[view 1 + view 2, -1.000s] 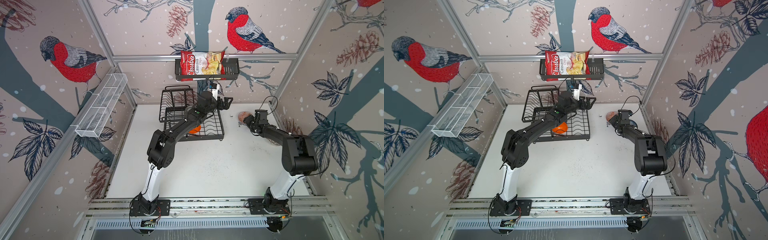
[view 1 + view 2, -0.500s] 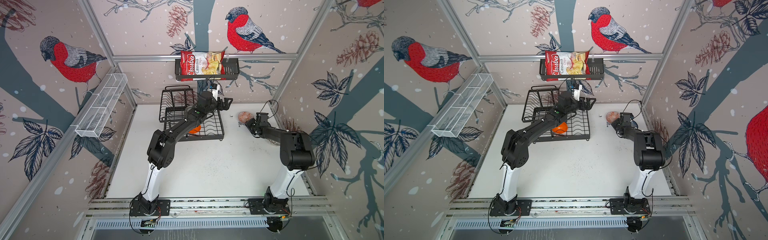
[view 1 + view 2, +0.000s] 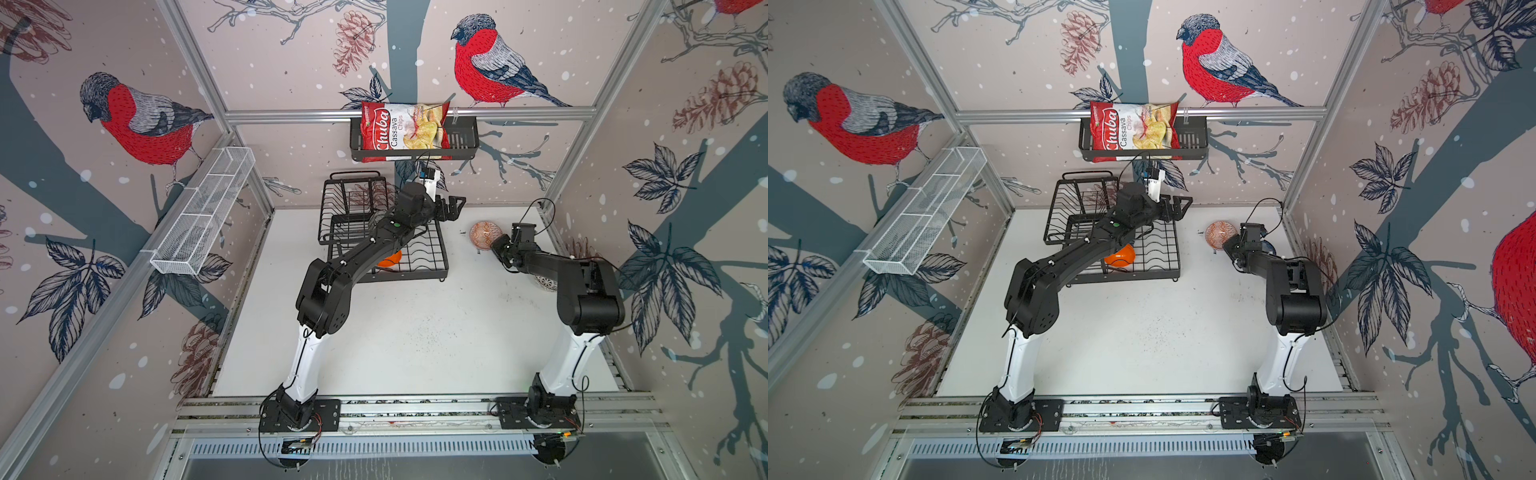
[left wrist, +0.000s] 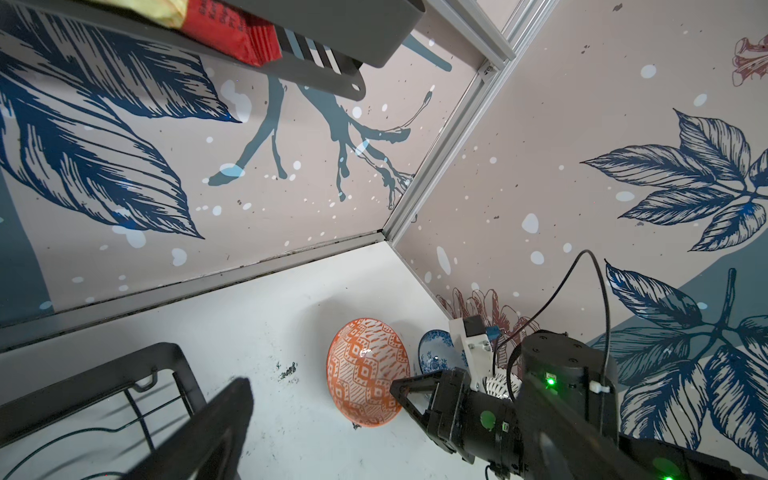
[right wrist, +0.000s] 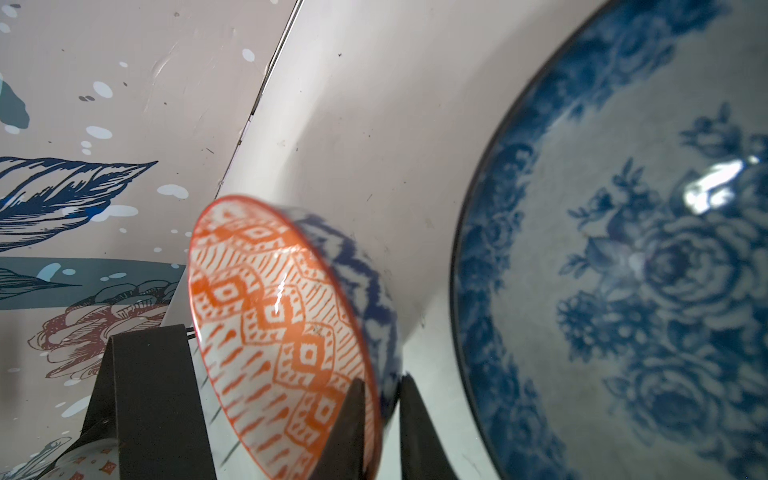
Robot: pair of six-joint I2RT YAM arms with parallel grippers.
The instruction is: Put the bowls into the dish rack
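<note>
The salmon-orange patterned bowl point(image 3: 484, 234) point(image 3: 1220, 234) point(image 4: 365, 372) point(image 5: 282, 316) stands tilted up on its edge at the back right of the table. My right gripper point(image 3: 495, 246) point(image 3: 1230, 246) point(image 5: 380, 384) is shut on its rim, one finger inside and one outside. Just to the right of it lies a blue-white floral bowl point(image 5: 644, 270) point(image 4: 434, 351). A white lattice-patterned bowl point(image 3: 546, 283) is partly hidden under the right arm. The black dish rack point(image 3: 432, 262) point(image 3: 1163, 257) holds a plain orange bowl point(image 3: 390, 260) point(image 3: 1120, 255) on its lower tray. My left gripper point(image 3: 454, 206) point(image 3: 1180, 206) hangs open and empty over the rack's right back corner.
A black basket with a chips bag point(image 3: 405, 131) hangs on the back wall above the rack. A long white mesh shelf point(image 3: 203, 212) runs along the left wall. The right wall and back corner post point(image 4: 449, 137) stand close to the bowls.
My right gripper's jaws have closed onto the salmon-orange bowl's rim after reaching slightly farther in. The left arm has not moved.
</note>
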